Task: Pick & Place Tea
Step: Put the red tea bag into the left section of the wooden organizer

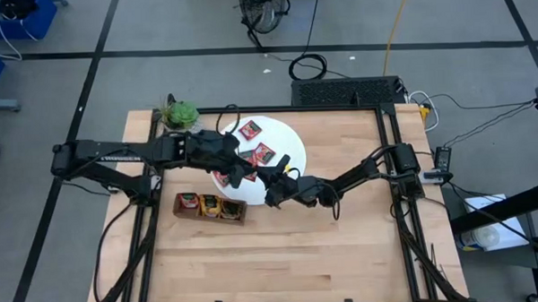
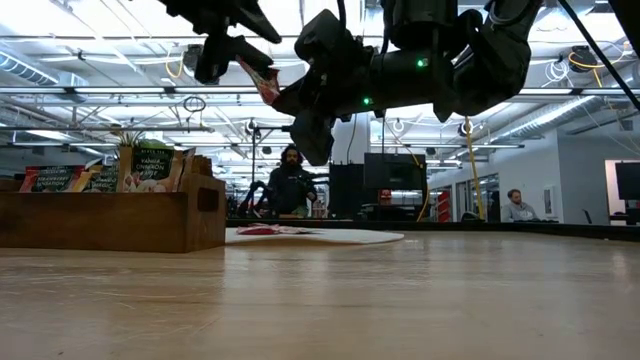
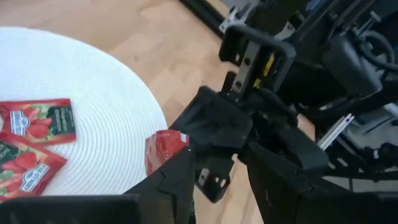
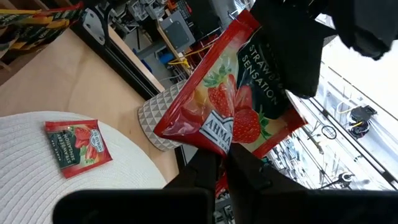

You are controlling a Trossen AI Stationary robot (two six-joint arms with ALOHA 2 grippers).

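Observation:
A red strawberry tea sachet hangs in the air between my two grippers, above the near edge of the white disc. My right gripper is shut on it. My left gripper is open, its fingers apart around the right gripper's tip, with the sachet beside one finger. In the low view the sachet shows high above the table between the two grippers. More red sachets lie flat on the disc. Other sachets stand in the wooden tray. My right gripper pinches the sachet's lower edge between its two fingers. The sachet is lifted clear and stands tilted beyond the fingers, its printed face toward the wrist camera. My left gripper's dark finger overlaps the sachet's upper corner; whether it touches, I cannot tell.
The wooden tray lies near the table's left, just in front of the disc. A small green potted plant stands at the far left corner. Bare wood fills the near and right parts. People sit in the room beyond.

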